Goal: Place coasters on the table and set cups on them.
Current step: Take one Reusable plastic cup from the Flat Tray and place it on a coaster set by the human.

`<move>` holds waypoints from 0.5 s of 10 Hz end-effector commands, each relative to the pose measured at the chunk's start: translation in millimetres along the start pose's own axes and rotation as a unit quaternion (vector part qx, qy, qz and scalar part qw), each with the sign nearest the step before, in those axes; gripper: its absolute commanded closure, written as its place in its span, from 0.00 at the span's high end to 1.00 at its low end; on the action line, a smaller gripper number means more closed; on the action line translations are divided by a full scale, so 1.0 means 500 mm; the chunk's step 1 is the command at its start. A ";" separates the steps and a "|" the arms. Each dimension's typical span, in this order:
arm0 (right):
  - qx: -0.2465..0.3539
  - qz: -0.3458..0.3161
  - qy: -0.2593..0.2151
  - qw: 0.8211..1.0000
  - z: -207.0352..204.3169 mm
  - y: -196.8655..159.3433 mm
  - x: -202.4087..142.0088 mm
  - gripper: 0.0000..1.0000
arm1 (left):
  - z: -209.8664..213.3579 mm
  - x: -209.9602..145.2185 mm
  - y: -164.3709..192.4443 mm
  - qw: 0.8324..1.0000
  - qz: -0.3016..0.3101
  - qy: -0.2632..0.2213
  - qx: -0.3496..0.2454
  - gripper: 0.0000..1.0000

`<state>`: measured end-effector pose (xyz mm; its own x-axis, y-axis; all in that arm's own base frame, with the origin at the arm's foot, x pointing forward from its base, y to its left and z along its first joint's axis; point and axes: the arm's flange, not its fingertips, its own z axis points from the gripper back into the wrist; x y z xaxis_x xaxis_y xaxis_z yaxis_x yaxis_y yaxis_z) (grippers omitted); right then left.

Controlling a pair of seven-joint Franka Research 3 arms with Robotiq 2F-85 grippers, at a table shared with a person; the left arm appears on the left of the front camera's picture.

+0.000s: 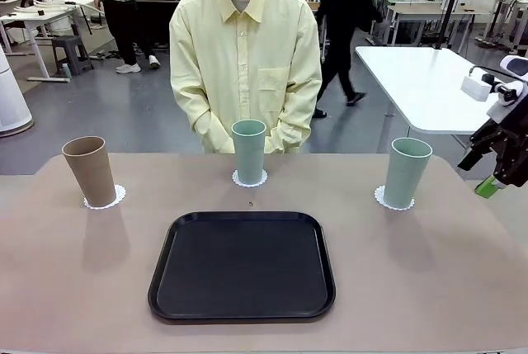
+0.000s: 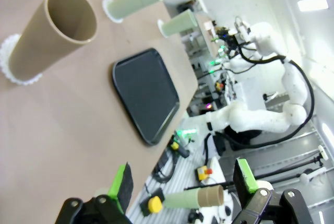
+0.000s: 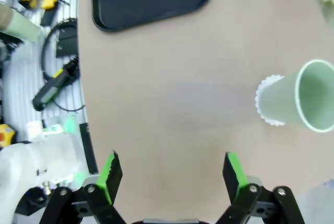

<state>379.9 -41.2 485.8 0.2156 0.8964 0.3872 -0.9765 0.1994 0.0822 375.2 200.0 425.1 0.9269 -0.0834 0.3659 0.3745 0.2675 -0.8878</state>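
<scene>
- Across the beige table [image 1: 74,280], going left to right in the front view, a tan-brown cup [image 1: 89,171] stands at the left of the frame on a lacy white coaster [image 1: 114,199], leaning a little.
- Just right of centre left, a black tray [image 1: 242,265] lies flat in the lower middle of the frame, with nothing on it.
- Behind the tray, at the middle of the frame, a pale green cup [image 1: 248,151] stands on its own coaster [image 1: 249,181], close before the person in the yellow shirt [image 1: 245,65] at the far edge.
- Toward the right of the frame, a second green cup [image 1: 407,172] stands on a third coaster [image 1: 382,198].
- At the right edge of the front view my right gripper [image 1: 503,160] hangs off the table's side, apart from that cup.
- Seen from my left wrist, my left gripper [image 2: 182,187] sits at the bottom of the frame, fingers spread wide with nothing between them, the tan cup at upper left.
- Seen from my right wrist, my fingers are likewise wide and bare, with the green cup at the right edge of the frame.
</scene>
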 end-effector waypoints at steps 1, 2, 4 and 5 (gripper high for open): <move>0.009 0.001 -0.008 1.000 -0.013 -0.015 -0.006 1.00 | 0.000 0.002 -0.006 1.000 0.007 -0.005 0.002 1.00; 0.009 0.001 -0.008 1.000 -0.013 -0.015 -0.006 1.00 | 0.000 0.002 -0.006 1.000 0.007 -0.005 0.002 1.00; 0.009 0.001 -0.008 1.000 -0.013 -0.015 -0.006 1.00 | 0.000 0.002 -0.006 1.000 0.007 -0.005 0.002 1.00; 0.009 0.001 -0.008 1.000 -0.013 -0.015 -0.006 1.00 | 0.000 0.002 -0.006 1.000 0.007 -0.005 0.002 1.00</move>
<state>383.0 -42.9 477.5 0.2204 0.8883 0.4029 -0.9753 0.1947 0.1042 375.2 200.0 425.1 0.9269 -0.0833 0.3658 0.3744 0.2675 -0.8878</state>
